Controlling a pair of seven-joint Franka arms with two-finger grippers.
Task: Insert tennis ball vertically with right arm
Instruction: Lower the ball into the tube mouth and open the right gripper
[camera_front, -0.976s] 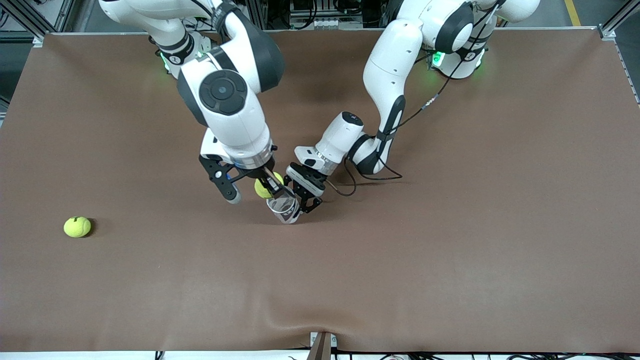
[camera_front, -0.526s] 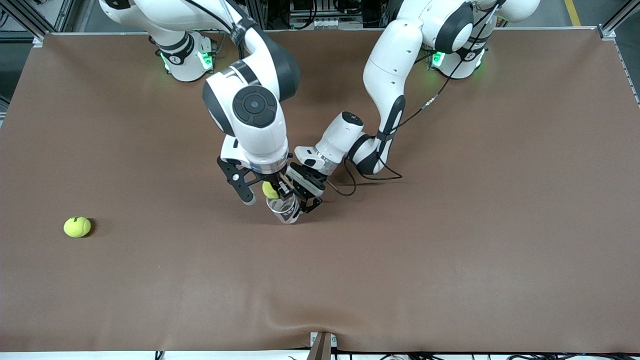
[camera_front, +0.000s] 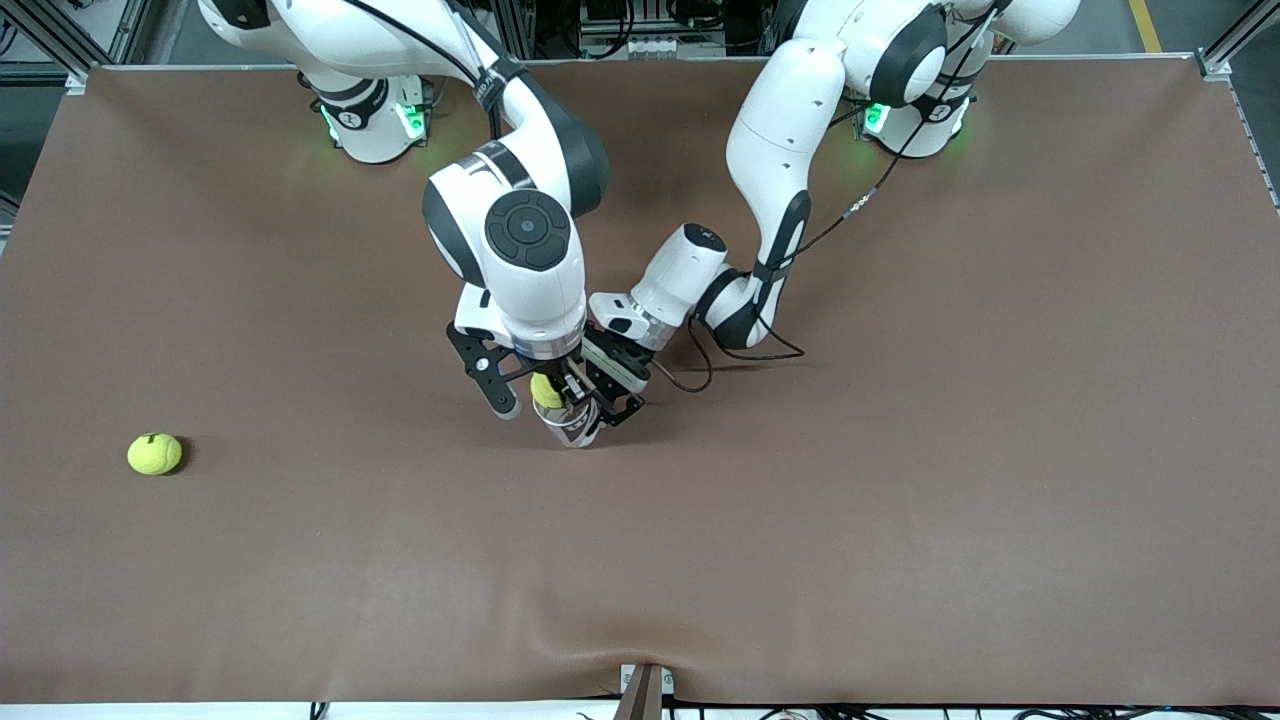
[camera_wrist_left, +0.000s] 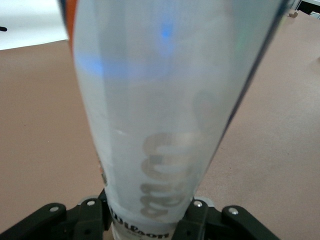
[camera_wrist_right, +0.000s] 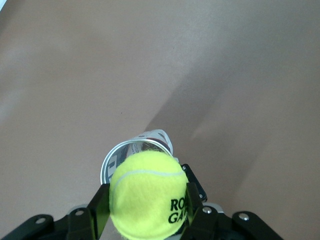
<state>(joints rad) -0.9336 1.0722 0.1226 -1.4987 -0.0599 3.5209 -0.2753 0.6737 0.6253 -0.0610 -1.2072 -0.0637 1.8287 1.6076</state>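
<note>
Ball (camera_wrist_right: 146, 192) clamped in my right gripper (camera_wrist_right: 145, 210), hanging right over the mouth of the clear can (camera_front: 570, 420) so it can drop straight in. My left gripper (camera_wrist_left: 150, 220) pinches that can low down, holding it upright mid-table. Spare ball (camera_front: 154, 453) sits well apart, toward the right arm's end.

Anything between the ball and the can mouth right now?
Nothing visible. The right gripper holds the ball directly over the clear can's open mouth, and the left gripper clamps the can upright. The second ball lies apart, toward the right arm's end of the table.
</note>
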